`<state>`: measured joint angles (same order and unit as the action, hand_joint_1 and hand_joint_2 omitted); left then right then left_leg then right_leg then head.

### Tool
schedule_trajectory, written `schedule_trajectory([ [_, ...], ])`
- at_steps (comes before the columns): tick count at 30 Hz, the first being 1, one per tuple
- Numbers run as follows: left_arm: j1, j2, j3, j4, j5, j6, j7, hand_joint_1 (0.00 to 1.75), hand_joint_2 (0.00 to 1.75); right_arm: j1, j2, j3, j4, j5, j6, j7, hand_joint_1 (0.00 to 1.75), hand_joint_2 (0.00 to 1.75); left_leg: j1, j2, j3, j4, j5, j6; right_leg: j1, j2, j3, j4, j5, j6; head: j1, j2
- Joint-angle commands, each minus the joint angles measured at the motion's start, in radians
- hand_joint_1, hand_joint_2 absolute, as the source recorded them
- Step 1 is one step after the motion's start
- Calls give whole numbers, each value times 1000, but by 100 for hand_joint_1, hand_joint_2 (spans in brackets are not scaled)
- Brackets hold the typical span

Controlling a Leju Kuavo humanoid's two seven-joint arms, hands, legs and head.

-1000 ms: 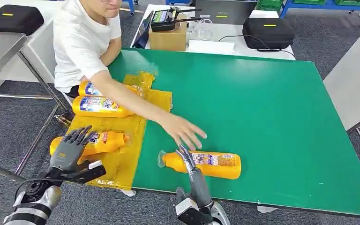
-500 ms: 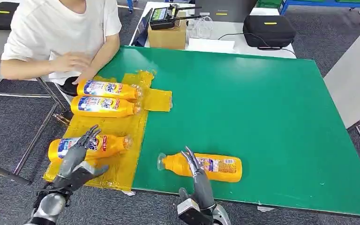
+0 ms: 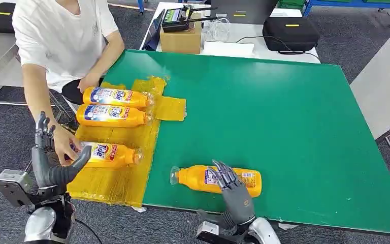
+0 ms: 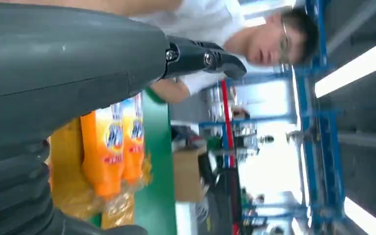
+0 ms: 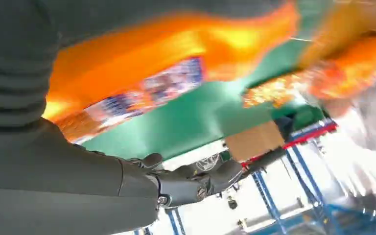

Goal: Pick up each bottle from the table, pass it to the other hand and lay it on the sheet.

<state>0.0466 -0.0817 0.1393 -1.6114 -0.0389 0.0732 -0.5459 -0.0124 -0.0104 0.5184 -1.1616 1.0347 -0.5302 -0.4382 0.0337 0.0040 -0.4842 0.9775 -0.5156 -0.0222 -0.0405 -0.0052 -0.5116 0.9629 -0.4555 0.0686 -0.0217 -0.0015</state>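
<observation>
An orange bottle point(image 3: 203, 179) lies on its side on the green table point(image 3: 284, 127) near the front edge, cap pointing left. My right hand point(image 3: 233, 190) is over its middle, fingers spread on its label and not closed round it. The right wrist view shows that bottle point(image 5: 166, 63) blurred and close, with the thumb point(image 5: 196, 181) standing apart from it. Three more orange bottles point(image 3: 114, 96) point(image 3: 111, 115) point(image 3: 109, 154) lie on the yellow sheet point(image 3: 117, 180). Raised upright left of the sheet is my left hand point(image 3: 48, 155), open and holding nothing. Two of the sheet's bottles point(image 4: 110, 147) appear in the left wrist view.
A person in a white shirt point(image 3: 61, 35) sits at the table's left corner; one hand point(image 3: 63, 145) rests on the nearest bottle on the sheet, close to my left hand. A cardboard box point(image 3: 182, 38) and black cases point(image 3: 290, 33) stand behind the table. Grey tables flank both sides.
My left hand has lifted off the sheet, moved left and turned upright. The person's arm has come down to the nearest bottle on the sheet. My right hand has shifted right, spreading over the table bottle.
</observation>
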Motion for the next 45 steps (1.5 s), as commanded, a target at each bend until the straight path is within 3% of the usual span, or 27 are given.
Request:
schedule_trajectory([
  [1, 4, -59, 47, -3, -44, 4, -14, 0, 175, -26, -188, -87, -123, 149, 43, 96, 0, 175, -1, -1, 0, 0, 0, 2, 0, -1, 0, -1, 0, -2, 0, 0],
  [8, 36, -63, 41, -23, -70, 3, -14, 0, 175, -57, -192, -116, -129, 150, 138, 160, 0, 175, 0, 1, 1, -1, 0, 3, 0, 2, 0, -1, 1, -4, 0, 0],
  [16, 23, -40, 9, 3, -145, 7, 3, 0, 175, -159, -161, -115, 78, 65, 260, 161, 0, 175, 0, 2, 2, -2, 0, 3, 1, 2, 1, -3, 1, -4, 0, 0],
  [30, -20, -25, 5, 75, -155, 3, 21, 0, 175, -275, -139, -37, 275, 39, 349, 140, 0, 175, 0, 1, 1, -1, 0, 2, 1, 1, 0, -1, 1, -2, 0, 0],
  [36, -46, -20, -17, 116, -152, -13, 24, 0, 175, -301, -132, -31, 338, 8, 330, 108, 0, 175, 0, 0, 2, -2, 1, 2, 1, 0, 1, -2, 1, -3, 0, 0],
  [37, -46, -17, -22, 118, -148, -19, 22, 0, 175, -305, -128, -33, 351, -4, 326, 96, 16, 175, 0, 0, 3, -3, 1, 3, 1, 0, 2, -3, 1, -5, 0, 0],
  [38, -47, -17, -25, 119, -148, -19, 22, 0, 175, -306, -125, -34, 358, -9, 323, 92, 16, 175, 0, 0, 3, -2, 1, 3, 1, 0, 2, -3, 1, -4, 0, 0],
  [39, -47, -16, -28, 117, -147, -20, 22, 0, 175, -309, -122, -32, 368, -10, 316, 87, 96, 175, 0, 0, 3, -2, 1, 2, 1, 0, 2, -2, 1, -4, 0, 0],
  [40, -46, -13, -30, 116, -142, -27, 19, 0, 175, -312, -121, -28, 374, -9, 313, 83, 145, 175, 0, 0, 3, -2, 0, 2, 1, 0, 2, -2, 1, -3, 0, 0],
  [41, -47, -11, -32, 115, -138, -33, 18, 0, 175, -313, -119, -26, 378, -11, 312, 79, 150, 175, 1, 1, 4, -3, 1, 3, 2, 1, 3, -3, 1, -5, 0, 0],
  [42, -48, -8, -32, 116, -136, -36, 18, 0, 175, -315, -117, -26, 382, -12, 314, 79, 175, 175, 0, 1, 3, -2, 0, 2, 1, 1, 3, -2, 1, -4, 0, 0],
  [45, -57, -1, -34, 125, -135, -42, 17, 0, 175, -325, -122, -22, 409, -19, 319, 71, 175, 175, 0, 1, 3, -2, 0, 2, 1, 1, 3, -2, 1, -4, 0, 0],
])
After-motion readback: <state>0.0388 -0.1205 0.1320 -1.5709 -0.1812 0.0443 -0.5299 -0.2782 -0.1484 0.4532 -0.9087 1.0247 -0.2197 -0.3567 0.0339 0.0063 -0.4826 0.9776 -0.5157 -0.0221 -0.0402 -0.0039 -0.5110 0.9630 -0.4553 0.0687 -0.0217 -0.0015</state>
